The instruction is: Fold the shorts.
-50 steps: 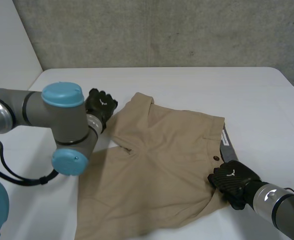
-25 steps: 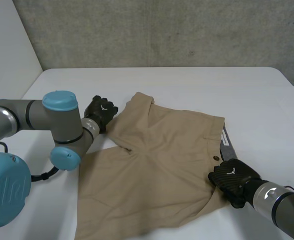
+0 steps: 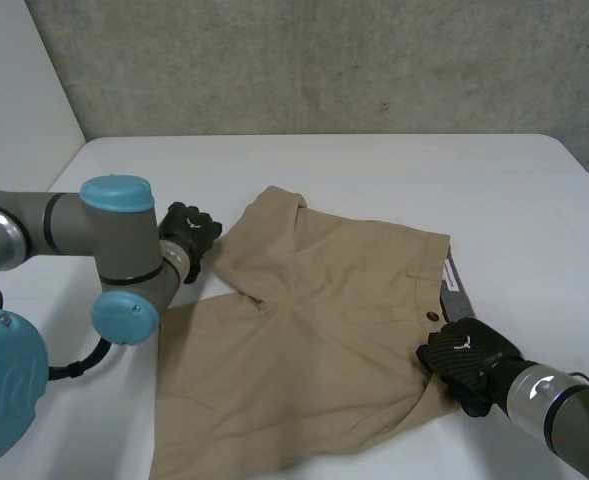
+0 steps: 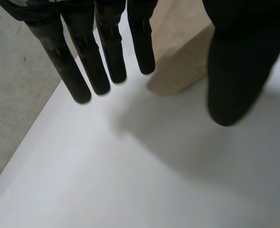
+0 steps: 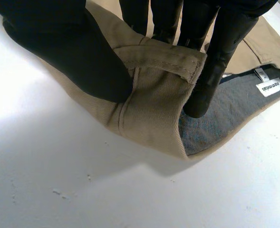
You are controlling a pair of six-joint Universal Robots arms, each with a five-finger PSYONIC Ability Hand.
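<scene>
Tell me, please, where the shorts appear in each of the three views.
Head view: shorts spread flat across the white table.
Left wrist view: a tan corner just past the left hand's straight fingers.
Right wrist view: waistband pinched by the right hand.
Shared landmark: the white table.

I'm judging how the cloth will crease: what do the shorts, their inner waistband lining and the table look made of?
The shorts: tan woven cotton twill, probably; fine diagonal ribs and stitched seams show, matte. The lining: grey, finer weave, likely cotton or a blend. The table: smooth white, faint sheen, perhaps laminate or painted board.
</scene>
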